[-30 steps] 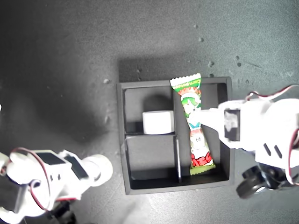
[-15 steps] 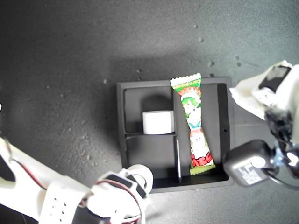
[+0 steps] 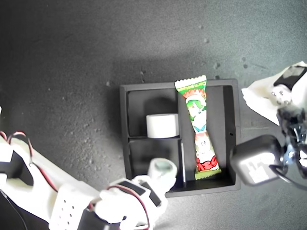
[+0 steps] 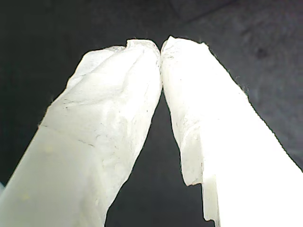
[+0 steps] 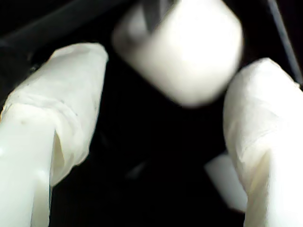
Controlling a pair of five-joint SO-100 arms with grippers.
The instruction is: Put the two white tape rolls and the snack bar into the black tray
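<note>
Blurring green-cored roll (image 5: 182, 47) between spread second gripper (image 5: 161, 109) fingers; first gripper (image 4: 161, 47) pinched closed, empty.

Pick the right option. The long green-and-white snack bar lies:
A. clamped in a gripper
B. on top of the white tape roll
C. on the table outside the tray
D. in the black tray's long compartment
D: the crinkled green-and-white snack bar lies lengthwise in the long compartment of the square black tray, touched by no gripper.

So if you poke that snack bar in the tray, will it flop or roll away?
Probably flop, not roll: the snack bar is long and flat, with a crinkly wrapper. It looks light, so it should slide easily. The black tray's long compartment hems it in, so it likely wouldn't go far.
</note>
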